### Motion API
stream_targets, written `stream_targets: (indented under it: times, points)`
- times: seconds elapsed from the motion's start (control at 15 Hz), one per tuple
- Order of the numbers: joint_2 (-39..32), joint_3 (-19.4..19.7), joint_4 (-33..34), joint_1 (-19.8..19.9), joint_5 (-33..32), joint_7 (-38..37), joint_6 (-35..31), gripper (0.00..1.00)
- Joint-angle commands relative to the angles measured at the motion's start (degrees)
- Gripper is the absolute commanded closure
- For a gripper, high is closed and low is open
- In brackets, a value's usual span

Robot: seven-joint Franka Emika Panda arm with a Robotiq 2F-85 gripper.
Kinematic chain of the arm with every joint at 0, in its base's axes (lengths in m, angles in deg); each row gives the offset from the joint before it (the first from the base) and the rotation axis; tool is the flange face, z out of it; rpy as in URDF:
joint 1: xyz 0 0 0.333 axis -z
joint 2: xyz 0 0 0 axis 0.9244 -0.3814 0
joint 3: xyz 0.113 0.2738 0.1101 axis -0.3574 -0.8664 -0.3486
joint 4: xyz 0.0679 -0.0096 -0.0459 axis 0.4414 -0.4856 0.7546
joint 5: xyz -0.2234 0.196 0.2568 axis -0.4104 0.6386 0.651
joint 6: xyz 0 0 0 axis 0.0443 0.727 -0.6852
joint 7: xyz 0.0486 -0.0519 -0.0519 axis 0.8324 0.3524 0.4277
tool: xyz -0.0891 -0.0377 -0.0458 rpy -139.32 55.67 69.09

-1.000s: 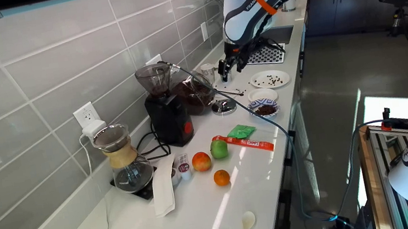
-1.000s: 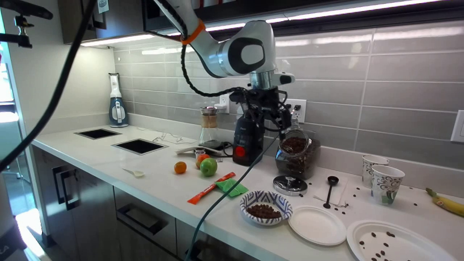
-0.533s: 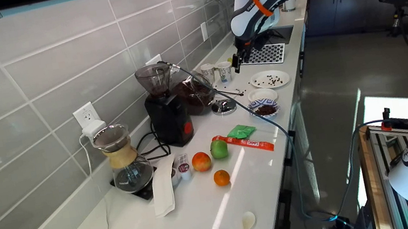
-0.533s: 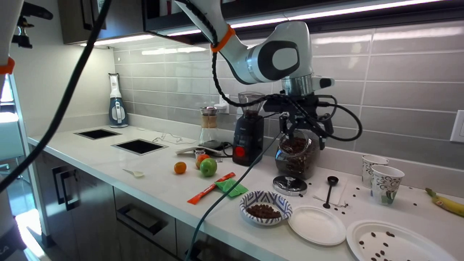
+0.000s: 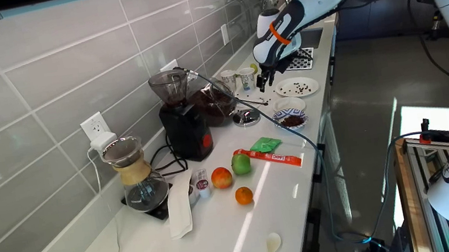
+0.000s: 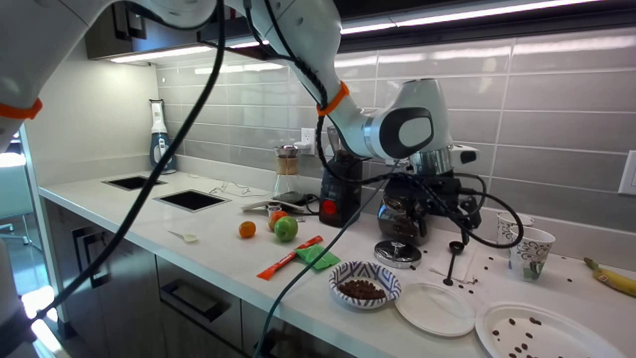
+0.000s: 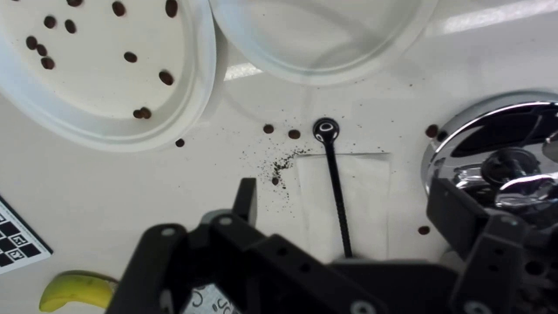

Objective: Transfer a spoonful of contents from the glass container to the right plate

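Note:
A black long-handled spoon (image 7: 335,183) lies on a white napkin (image 7: 364,196), its far end hidden under the gripper's body in the wrist view. My gripper (image 7: 348,203) hangs over it with jaws wide apart, one finger on each side of the handle and nothing between them. In an exterior view the gripper (image 5: 265,82) is low over the counter. The glass container (image 5: 212,103), tilted and full of dark beans, stands beside it, and the arm partly covers this glass container (image 6: 390,221) in an exterior view. Scattered beans dot the right plate (image 6: 566,338), also seen as a plate (image 7: 98,93) at upper left.
A bare smaller plate (image 6: 437,318) and a patterned bowl (image 6: 365,301) of beans sit near the counter's front edge. The chrome lid (image 7: 492,152), black grinder (image 5: 186,127) and patterned paper cups (image 6: 530,251) are close to the gripper. A cable (image 5: 293,131) crosses the counter.
Within the last second the arm has swung away from the grinder, past the glass container, and come down over the spoon. The objects on the counter have not moved.

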Motion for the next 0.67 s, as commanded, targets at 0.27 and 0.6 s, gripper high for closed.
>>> stream_targets:
  times: [0.27, 0.6]
  points:
    - [-6.96, -1.53, 6.9, 2.82, 0.02, -2.55, 0.16, 0.0]
    - [-9.97, -0.19, 10.77, 1.34, -0.83, -5.79, 1.32, 0.0]
